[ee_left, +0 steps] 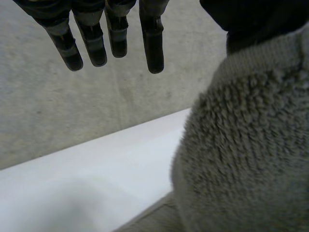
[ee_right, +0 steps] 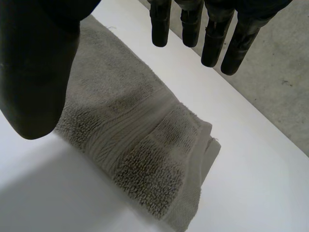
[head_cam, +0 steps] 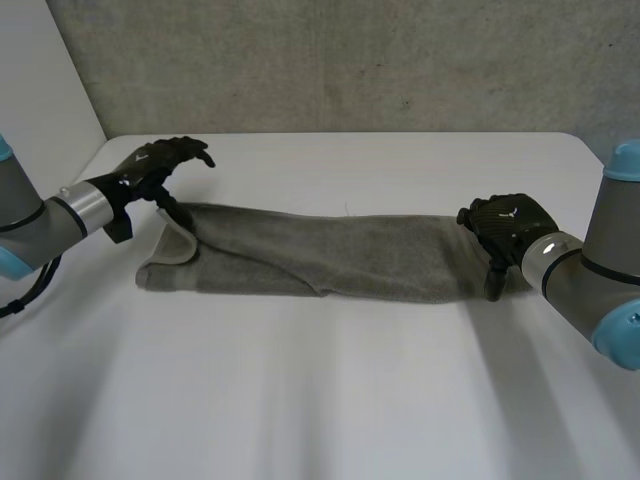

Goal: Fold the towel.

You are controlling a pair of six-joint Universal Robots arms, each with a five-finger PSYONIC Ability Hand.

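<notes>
Long grey terry towel (head_cam: 320, 255): left hand (head_cam: 150, 168) thumb touches one end, fingers straight. Right wrist view shows right hand (ee_right: 34, 63) spread, empty, above the other.

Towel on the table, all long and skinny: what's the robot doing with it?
The robot is folding it. The grey towel lies across the white table as a long strip, already doubled over lengthwise. The left hand is at one end with its fingers straight, and a corner there is turned up beside its thumb. The right hand is over the other end, open as well. Neither hand seems to be gripping the towel.
</notes>
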